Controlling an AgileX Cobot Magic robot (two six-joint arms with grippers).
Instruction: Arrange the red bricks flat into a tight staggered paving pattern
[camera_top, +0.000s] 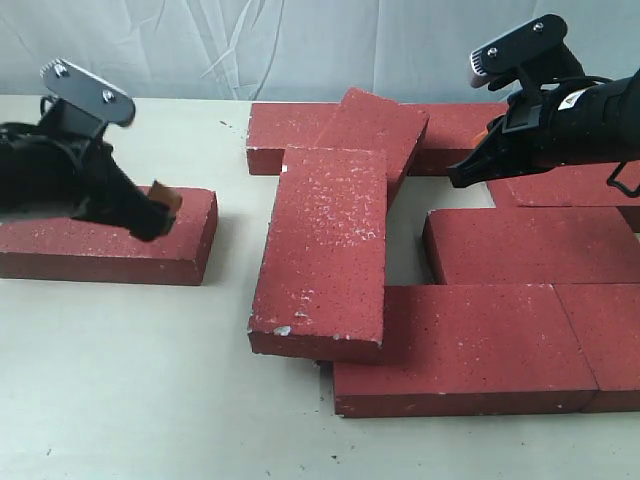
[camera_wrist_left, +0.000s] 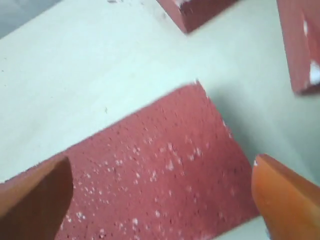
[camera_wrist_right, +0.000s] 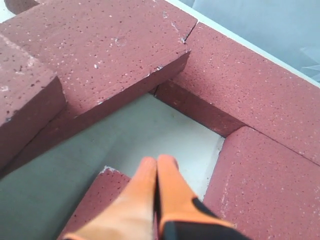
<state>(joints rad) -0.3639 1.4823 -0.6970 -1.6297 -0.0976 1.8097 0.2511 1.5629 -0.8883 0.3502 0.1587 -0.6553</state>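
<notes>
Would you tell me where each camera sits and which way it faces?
Exterior: off the arms, raised, facing the bricks on the table; left gripper and right gripper show.
Left wrist: on the left arm, looking down at the lone brick; open left gripper frames it.
Right wrist: on the right arm, looking down into the gap; shut right gripper shows.
Shared: the lone brick, exterior and left wrist.

nine red bricks (camera_top: 322, 240), one left claw (camera_top: 160, 212) and one right claw (camera_top: 460, 179)
</notes>
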